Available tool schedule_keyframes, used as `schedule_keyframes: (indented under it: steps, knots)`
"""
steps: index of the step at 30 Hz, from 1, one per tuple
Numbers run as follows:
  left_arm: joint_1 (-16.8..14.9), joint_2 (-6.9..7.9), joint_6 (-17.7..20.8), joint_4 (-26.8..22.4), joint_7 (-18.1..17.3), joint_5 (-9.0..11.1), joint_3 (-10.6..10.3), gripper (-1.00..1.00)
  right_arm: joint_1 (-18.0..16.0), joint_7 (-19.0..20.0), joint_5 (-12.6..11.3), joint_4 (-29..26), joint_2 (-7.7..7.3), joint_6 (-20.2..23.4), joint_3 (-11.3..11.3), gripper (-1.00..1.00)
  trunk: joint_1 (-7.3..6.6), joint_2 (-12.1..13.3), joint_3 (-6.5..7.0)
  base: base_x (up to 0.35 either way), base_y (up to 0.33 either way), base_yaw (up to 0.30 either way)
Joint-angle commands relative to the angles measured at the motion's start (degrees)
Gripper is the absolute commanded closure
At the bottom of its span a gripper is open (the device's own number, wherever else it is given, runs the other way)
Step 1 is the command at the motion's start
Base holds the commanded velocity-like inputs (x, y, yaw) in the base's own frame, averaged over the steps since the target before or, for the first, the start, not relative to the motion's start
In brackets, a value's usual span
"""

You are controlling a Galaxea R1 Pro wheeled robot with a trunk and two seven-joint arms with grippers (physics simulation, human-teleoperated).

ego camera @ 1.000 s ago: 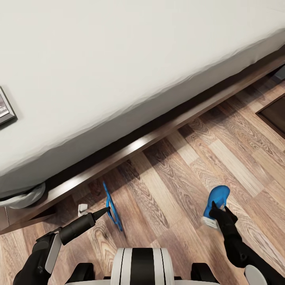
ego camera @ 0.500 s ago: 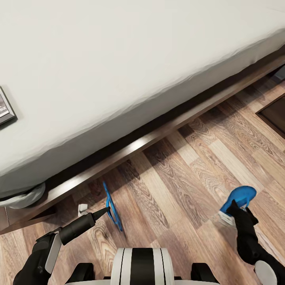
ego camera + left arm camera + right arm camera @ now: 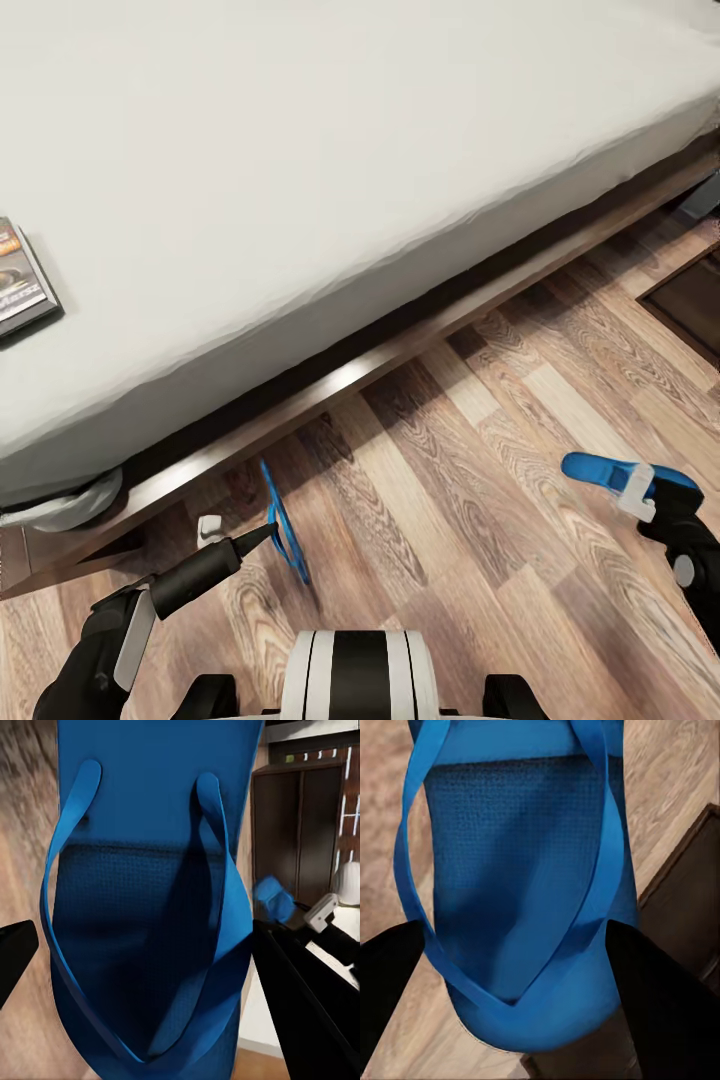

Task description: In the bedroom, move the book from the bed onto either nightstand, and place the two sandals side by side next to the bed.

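The book [image 3: 22, 275], dark-covered, lies on the grey mattress of the bed [image 3: 330, 170] at the far left of the head view. My left gripper [image 3: 268, 535] is shut on one blue sandal [image 3: 283, 518], held edge-on just above the floor beside the bed frame. In the left wrist view that sandal [image 3: 150, 907] sits between the black fingers [image 3: 307, 1005]. My right gripper [image 3: 648, 497] is shut on the other sandal [image 3: 608, 470], held roughly level over the floor at the right. The right wrist view has this sandal [image 3: 525, 885] between its fingers [image 3: 660, 997].
The dark wooden bed frame [image 3: 400, 345] runs diagonally across the wood-plank floor [image 3: 450, 500]. A dark brown piece of furniture [image 3: 695, 300] stands at the right edge. Grey bunched fabric [image 3: 65, 500] hangs under the bed's near corner.
My right gripper has swung out to the right with its sandal, which has turned from upright to nearly level. The view has shifted a little, showing more of the book. The left arm is unmoved.
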Motion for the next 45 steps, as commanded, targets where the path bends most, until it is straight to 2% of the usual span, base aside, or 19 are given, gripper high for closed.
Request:
schedule_keyframes:
  steps: [1, 6, 7, 9, 12, 14, 17, 19, 21, 25, 30, 33, 35, 37, 39, 41, 42, 43, 45]
  knots:
    - [0.0, 0.00, 0.5, 0.0, -0.1, 0.1, 0.0, 1.00, 0.0, -1.2, -0.4, 0.0, 0.04, -1.4, -0.8, 1.00, -0.03, 0.0, 0.20, 0.000, 0.000, 0.000]
    - [0.0, 0.00, 0.4, 0.0, -0.1, 0.1, 0.0, 1.00, 0.0, -7.7, -0.4, 4.6, 0.13, -4.1, -1.4, 1.00, -0.16, 0.1, 1.31, 0.000, 0.000, 0.000]
    - [0.0, 0.00, 0.4, 0.0, -0.1, 0.1, 0.0, 1.00, 0.0, -8.2, 1.2, 7.5, 0.15, -4.2, -1.4, 1.00, -0.18, 0.1, 1.53, 0.000, 0.000, 0.000]
    - [0.0, 0.00, 0.4, 0.0, -0.1, 0.1, 0.0, 1.00, 0.0, -8.8, 6.7, 12.0, 0.16, -4.3, -1.4, 1.00, -0.21, 0.1, 1.75, 0.000, 0.000, 0.000]
    - [0.0, -0.09, 0.4, 0.1, -0.1, 0.2, 0.0, 1.00, 0.0, -13.4, 21.0, 19.6, 0.15, -3.8, -1.6, 1.00, -0.21, 0.1, 1.75, 0.000, 0.000, 0.000]
    - [0.0, -0.15, 0.4, 0.1, -0.1, 0.2, 0.0, 1.00, 0.0, -17.3, 29.4, 23.1, 0.17, -3.2, -1.9, 1.00, -0.21, 0.1, 1.75, 0.000, 0.000, 0.000]
    - [0.0, -0.10, 0.5, 0.1, -0.1, 0.2, 0.0, 1.00, 0.0, -18.6, 32.2, 24.5, 0.96, -2.9, -2.3, 1.00, -0.29, 0.1, 2.41, 0.000, 0.000, 0.000]
    - [0.0, -0.10, 0.4, 0.1, -0.1, 0.2, 0.0, 1.00, 0.0, -18.9, 31.6, 24.8, 1.37, -2.8, -3.3, 1.00, -0.34, 0.2, 2.86, 0.000, 0.000, 0.000]
    - [0.0, -0.13, 0.4, 0.1, 0.0, 0.2, 0.0, 1.00, 0.0, -19.4, 29.5, 24.9, 1.69, -2.8, -5.0, 1.00, -0.36, 0.2, 3.08, 0.000, 0.000, 0.000]
    - [0.0, -0.26, 0.4, 1.1, 0.0, 0.1, 0.0, 1.00, 0.0, -20.9, 27.6, 24.9, 2.23, -2.9, -6.0, 1.00, -0.36, 0.2, 3.08, 0.000, 0.000, 0.000]
    - [0.1, -0.50, -0.3, 8.0, 0.5, -0.4, -0.2, 1.00, 0.0, -21.1, 26.2, 24.4, 2.37, -2.9, -6.3, 1.00, -0.36, 0.2, 3.08, 0.000, 0.000, 0.000]
    - [0.3, -0.52, -2.0, 13.3, 0.6, -2.2, -1.5, 1.00, 0.0, -21.1, 24.1, 24.2, 2.37, -2.9, -6.4, 1.00, -0.36, 0.2, 3.08, 0.000, 0.000, 0.000]
    - [0.5, -0.52, -5.6, 17.3, 0.4, -4.1, -3.2, 1.00, 0.0, -21.2, 21.8, 22.8, 2.36, -2.9, -6.4, 1.00, -0.36, 0.2, 3.08, 0.000, 0.000, 0.000]
    - [0.5, -0.52, -7.3, 18.5, 0.3, -4.6, -3.7, 1.00, 0.0, -21.4, 20.3, 21.3, 2.36, -2.9, -6.4, 1.00, -0.36, 0.2, 3.08, 0.000, 0.000, 0.000]
    - [0.5, -0.51, -8.6, 19.3, 0.1, -5.0, -4.0, 1.00, 0.0, -23.4, 18.7, 16.2, 2.36, -2.9, -6.6, 1.00, -0.36, 0.2, 3.08, 0.000, 0.000, 0.000]
    - [0.5, -0.47, -8.8, 19.4, 0.0, -5.0, -4.1, 1.00, 0.0, -24.1, 16.1, 13.1, 2.36, -3.0, -6.9, 1.00, -0.36, 0.2, 3.08, 0.000, 0.000, 0.000]
    - [0.5, -0.42, -8.8, 19.4, 0.0, -5.0, -4.0, 1.00, 0.0, -24.2, 13.1, 12.1, 2.36, -3.0, -7.5, 1.00, -0.36, 0.2, 3.08, 0.000, 0.000, 0.000]
    - [0.5, -0.38, -8.8, 19.4, 0.0, -4.9, -4.0, 1.00, 0.0, -24.2, 9.1, 11.4, 2.35, -3.0, -8.4, 1.00, -0.36, 0.2, 3.08, 0.000, 0.000, 0.000]
    - [0.5, -0.21, -8.8, 19.4, 0.0, -4.9, -3.9, 1.00, 0.0, -23.6, -1.8, 10.4, 2.30, -3.0, -10.7, 1.00, -0.36, 0.2, 3.08, 0.000, 0.000, 0.000]
